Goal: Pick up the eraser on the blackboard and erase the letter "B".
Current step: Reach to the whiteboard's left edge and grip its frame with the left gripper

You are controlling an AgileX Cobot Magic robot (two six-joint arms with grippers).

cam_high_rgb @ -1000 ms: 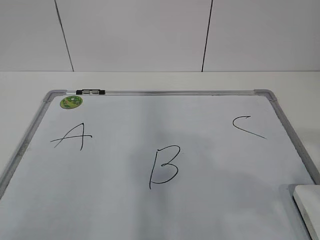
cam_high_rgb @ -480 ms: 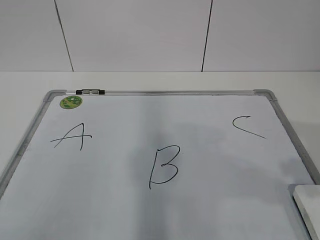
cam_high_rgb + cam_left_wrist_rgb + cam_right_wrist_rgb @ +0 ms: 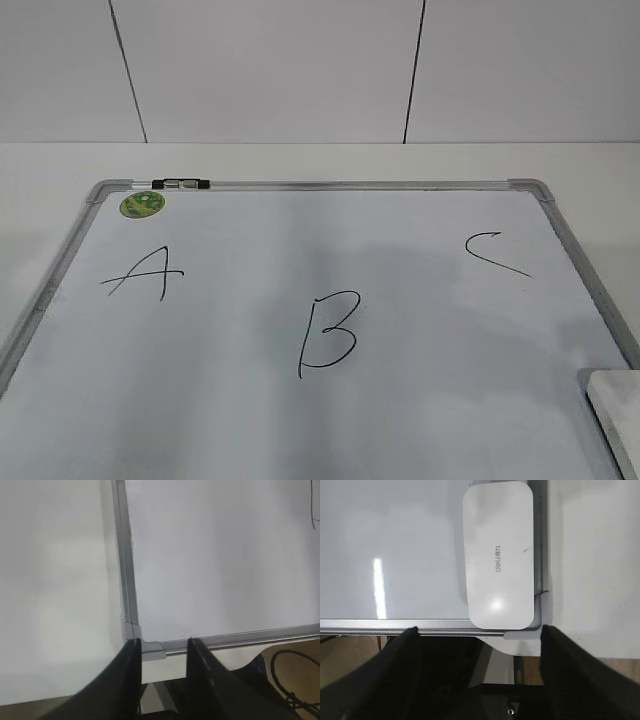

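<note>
The blackboard point(image 3: 420, 330) is a white board with a silver-grey frame lying flat on the table. The black letter "B" point(image 3: 328, 334) is drawn at its middle. The white eraser point(image 3: 618, 405) lies at the board's near right corner, cut by the frame edge. In the right wrist view the eraser point(image 3: 498, 555) lies flat on that corner, and my right gripper point(image 3: 479, 630) is open wide above the board's near edge, just short of the eraser. My left gripper point(image 3: 162, 642) is open and empty over the board's near left corner point(image 3: 134, 630). Neither gripper shows in the exterior view.
A black "A" point(image 3: 145, 272) is at the board's left and a black "C" point(image 3: 492, 252) at its right. A round green sticker point(image 3: 141, 204) sits at the far left corner. A white wall stands behind the table. Cables point(image 3: 295, 670) lie below the table's near edge.
The shadow on the board's right side has shifted and the eraser at the lower right corner has not moved. The letters have not changed.
</note>
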